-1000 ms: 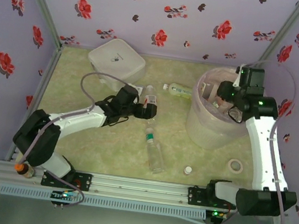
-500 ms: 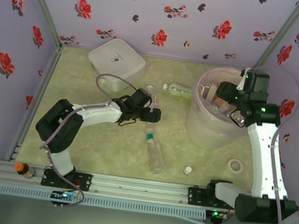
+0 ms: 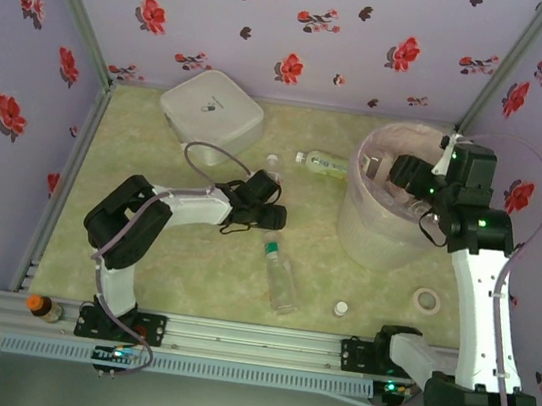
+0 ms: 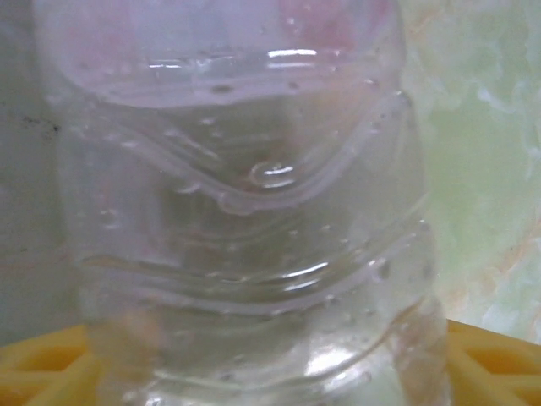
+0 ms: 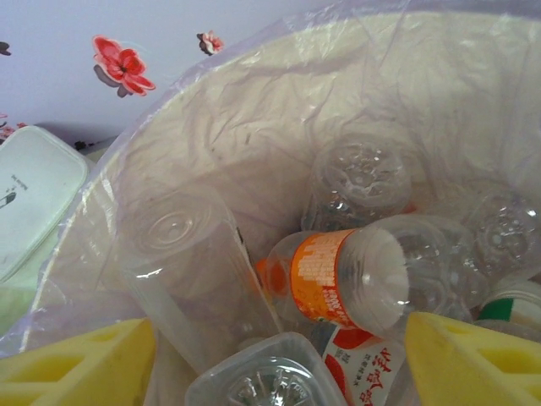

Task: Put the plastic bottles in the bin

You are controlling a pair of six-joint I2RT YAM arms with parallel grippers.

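The left gripper (image 3: 268,213) straddles a clear bottle (image 4: 254,211) lying on the table (image 3: 170,275), its long axis running between the jaws, cap end toward the far wall; whether the yellow pads (image 4: 499,364) grip it cannot be told; the bin (image 3: 353,230) stands to the right, the right gripper (image 3: 405,171) hanging spread and empty over bottles (image 5: 338,283) inside; a green-capped bottle (image 3: 279,273) lies just nearer.

Bottles (image 5: 342,288) inside bin (image 3: 372,239), lidded box (image 3: 211,109) far left

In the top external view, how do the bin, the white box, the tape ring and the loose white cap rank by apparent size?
Largest to smallest:
1. bin
2. white box, somewhat smaller in outline
3. tape ring
4. loose white cap
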